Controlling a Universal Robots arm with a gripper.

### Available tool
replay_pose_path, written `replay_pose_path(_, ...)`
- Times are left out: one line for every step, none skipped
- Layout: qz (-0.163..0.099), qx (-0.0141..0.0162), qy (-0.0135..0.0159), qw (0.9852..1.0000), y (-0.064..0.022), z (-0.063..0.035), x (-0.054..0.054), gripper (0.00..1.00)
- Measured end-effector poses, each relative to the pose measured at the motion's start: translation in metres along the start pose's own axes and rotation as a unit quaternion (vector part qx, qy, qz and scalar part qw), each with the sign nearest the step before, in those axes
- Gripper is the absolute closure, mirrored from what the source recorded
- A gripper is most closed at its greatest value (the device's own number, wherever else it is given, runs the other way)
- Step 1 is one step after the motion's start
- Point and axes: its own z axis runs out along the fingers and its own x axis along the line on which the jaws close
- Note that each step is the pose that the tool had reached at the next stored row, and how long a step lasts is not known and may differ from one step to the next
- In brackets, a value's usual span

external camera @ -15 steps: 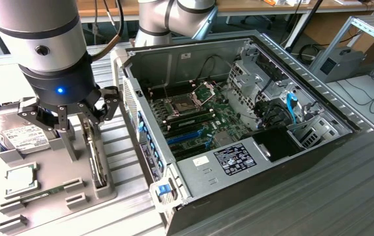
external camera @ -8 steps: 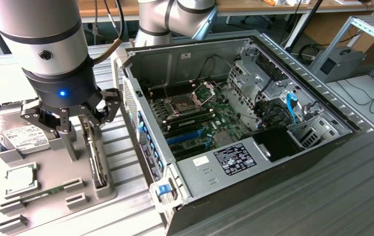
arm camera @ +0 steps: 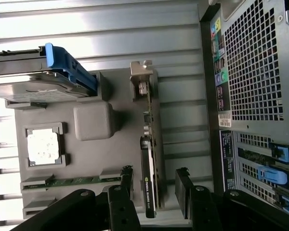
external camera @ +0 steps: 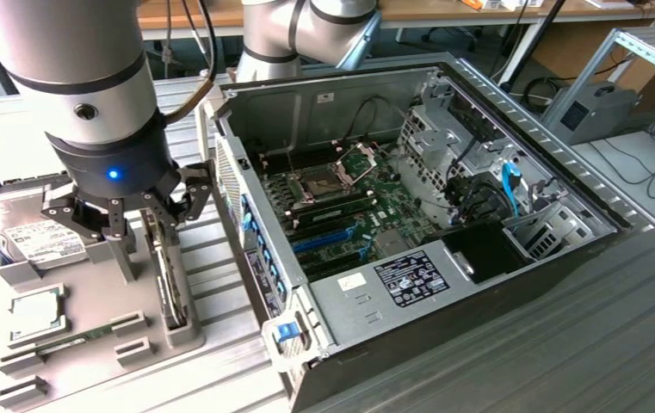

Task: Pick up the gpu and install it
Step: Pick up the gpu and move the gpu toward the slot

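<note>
The gpu (arm camera: 151, 159), a thin flat green circuit card with a dark cooler on one face, stands on its long edge in a slot of the grey moulded plastic holder (arm camera: 91, 161). This slot is on the side of the holder nearest the open grey metal computer case (arm camera: 255, 62). The holder lies on the ribbed metal tabletop (arm camera: 135, 29), toward the edge at the exterior view's left. The card's long pale metal end bracket (arm camera: 141, 77) stands at the end away from the arm's black pincer (arm camera: 155, 172).

The pincer is spread and hangs over the cooler end of the card. One finger is on each side of the card, and a gap shows between each finger and the card's faces, so nothing is pinched yet.

The card looks light and stiff, but also fragile. Its bare circuit faces, small parts and gold edge contacts would not take squeezing or scraping well. The safer hold seems to be across its thickness at the cooler body, pressing flat on both faces and keeping clear of the bracket and the bottom edge. As it stands tall and thin, an off-centre grip could tilt it in its slot.

A slim green RAM stick (arm camera: 72, 182) and a square silver processor chip (arm camera: 44, 146) sit in other pockets of the holder.
</note>
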Motion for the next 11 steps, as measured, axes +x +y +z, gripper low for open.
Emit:
replay_pose_path(0.0,0.0,0.0,1.0,-0.0001,0.0017,0.0,0.52)
replay_pose_path(0.0,0.0,0.0,1.0,-0.0002,0.0029,0.0,0.52)
replay_pose_path(0.0,0.0,0.0,1.0,-0.0003,0.0045,0.0,0.52)
replay_pose_path(0.0,0.0,0.0,1.0,-0.0005,0.0068,0.0,0.52)
replay_pose_path(0.0,0.0,0.0,1.0,-0.0006,0.0094,0.0,0.52)
replay_pose_path(0.0,0.0,-0.0001,1.0,-0.0008,0.0109,0.0,0.52)
replay_pose_path(0.0,0.0,0.0,1.0,-0.0008,0.0121,0.0,0.52)
replay_pose_path(0.001,0.0,-0.0001,1.0,-0.001,0.0136,0.0,0.52)
replay_pose_path(0.001,0.0001,-0.0001,1.0,-0.0011,0.0151,0.0,0.52)
replay_pose_path(0.002,0.0002,-0.0001,1.0,-0.0011,0.0159,0.001,0.52)
replay_pose_path(0.002,0.0004,-0.0001,1.0,-0.0012,0.0164,0.001,0.52)
